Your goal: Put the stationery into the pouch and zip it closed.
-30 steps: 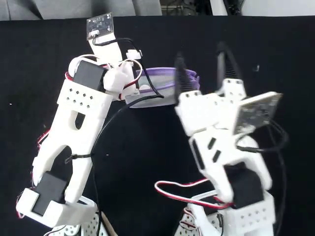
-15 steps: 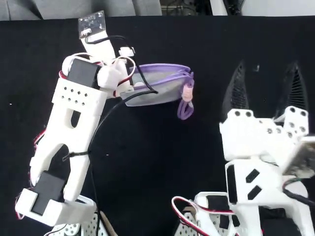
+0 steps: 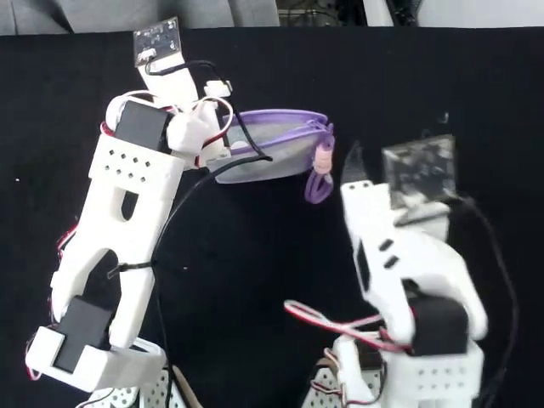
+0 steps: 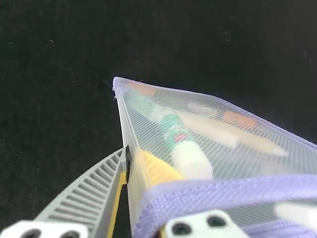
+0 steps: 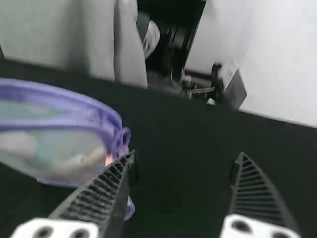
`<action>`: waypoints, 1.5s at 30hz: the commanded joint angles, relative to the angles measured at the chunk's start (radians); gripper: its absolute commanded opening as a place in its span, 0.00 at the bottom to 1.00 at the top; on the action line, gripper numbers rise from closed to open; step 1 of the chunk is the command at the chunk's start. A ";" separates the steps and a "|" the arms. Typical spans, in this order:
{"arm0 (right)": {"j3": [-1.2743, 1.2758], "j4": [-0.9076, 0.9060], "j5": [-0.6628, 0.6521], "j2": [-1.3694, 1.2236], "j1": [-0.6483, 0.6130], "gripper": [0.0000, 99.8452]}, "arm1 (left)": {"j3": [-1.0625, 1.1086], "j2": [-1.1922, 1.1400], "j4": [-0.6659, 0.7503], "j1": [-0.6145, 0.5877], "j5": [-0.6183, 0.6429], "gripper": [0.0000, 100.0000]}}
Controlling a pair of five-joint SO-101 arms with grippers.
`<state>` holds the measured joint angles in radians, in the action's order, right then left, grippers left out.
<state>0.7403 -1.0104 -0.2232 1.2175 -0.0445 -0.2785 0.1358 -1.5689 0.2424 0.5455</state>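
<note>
The pouch (image 3: 270,151) is clear mesh with purple trim and hangs above the black table. My left gripper (image 3: 223,158) is shut on its left end. In the left wrist view the pouch (image 4: 208,144) holds a green-and-white tube (image 4: 179,144) and pencils, with my left gripper (image 4: 131,198) clamped on its edge. A pink slider and purple pull loop (image 3: 319,180) hang at the pouch's right end. My right gripper (image 5: 181,183) is open just right of the pouch (image 5: 54,134), with nothing between its fingers.
The right arm (image 3: 399,255) stands right of centre, its camera board (image 3: 416,174) raised. Black table (image 3: 476,93) stretches to the right and behind. Grey furniture and dark equipment (image 5: 168,39) sit beyond the table's far edge.
The right arm pulled away to the right, then swung back toward the pouch's right end. The left arm shifted the pouch slightly left early on and has held still since.
</note>
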 commanded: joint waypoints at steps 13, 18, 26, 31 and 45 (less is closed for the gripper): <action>0.522 0.328 -0.138 -0.001 -0.011 0.29 | 0.004 0.011 0.009 -0.015 -0.011 0.03; 0.650 0.450 -0.203 -0.001 -0.008 0.29 | 0.027 0.012 0.018 -0.015 -0.011 0.03; 0.785 0.664 -0.270 -0.002 -0.009 0.29 | 0.030 0.020 0.017 -0.013 -0.011 0.03; 0.842 0.793 -0.275 -0.004 -0.009 0.29 | 0.028 0.020 0.014 -0.013 -0.011 0.03; 0.723 0.824 -0.224 -0.202 -0.054 0.29 | 0.024 0.020 0.011 -0.012 -0.011 0.03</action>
<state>1.5750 -0.2079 -0.4856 1.1132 -0.0813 -0.2509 0.1373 -1.5673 0.2409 0.5455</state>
